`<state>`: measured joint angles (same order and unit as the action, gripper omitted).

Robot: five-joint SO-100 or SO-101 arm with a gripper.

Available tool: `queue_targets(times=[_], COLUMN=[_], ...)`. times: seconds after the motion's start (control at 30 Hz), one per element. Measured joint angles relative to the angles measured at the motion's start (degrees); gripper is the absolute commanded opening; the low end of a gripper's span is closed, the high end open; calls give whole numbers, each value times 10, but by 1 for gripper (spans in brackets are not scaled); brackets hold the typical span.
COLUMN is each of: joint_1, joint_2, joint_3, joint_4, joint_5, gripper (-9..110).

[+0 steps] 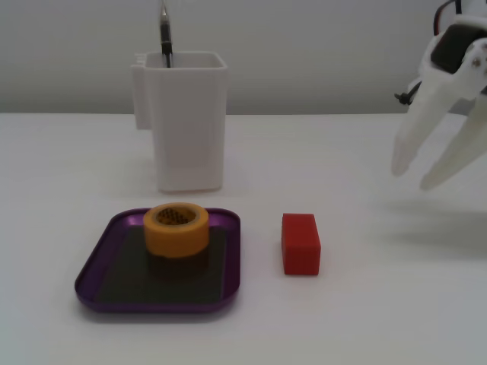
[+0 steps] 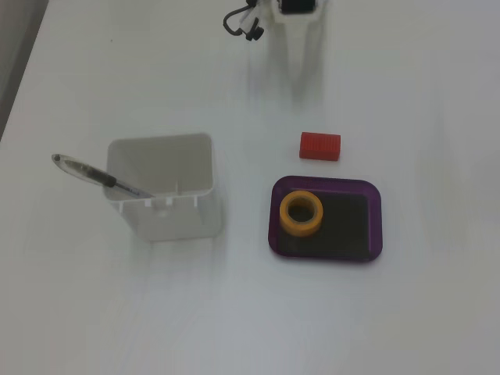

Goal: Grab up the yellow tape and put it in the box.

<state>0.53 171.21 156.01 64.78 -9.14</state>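
Observation:
The yellow tape [image 1: 176, 236] stands flat inside the purple box [image 1: 152, 307], in the half nearest the white container. It shows in both fixed views, the tape [image 2: 285, 214] being at the left end of the box [image 2: 377, 226] seen from above. My gripper [image 1: 415, 176] hangs above the table at the right, well away from the box, with its white fingers spread open and nothing between them. From above, the gripper [image 2: 305, 82] is at the top middle, beyond the red block.
A red block [image 1: 300, 243] lies on the table just right of the box; from above, the block [image 2: 319, 145] sits between the gripper and the box. A tall white container [image 1: 190, 129] with a pen [image 1: 165, 30] stands behind the box; container [image 2: 168, 211] and pen [image 2: 94, 173] also show from above.

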Motion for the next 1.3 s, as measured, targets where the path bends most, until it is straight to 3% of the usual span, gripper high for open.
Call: queue_targets(times=[0.3, 0.57, 0.67, 1.3], joint_1=[1, 1, 1, 1], joint_2=[213, 214, 214, 214], joint_3=[157, 201, 202, 204], joint_4=[-4, -4, -4, -24], joint_5=[3, 3, 3, 33], gripper=[8, 7, -1, 0])
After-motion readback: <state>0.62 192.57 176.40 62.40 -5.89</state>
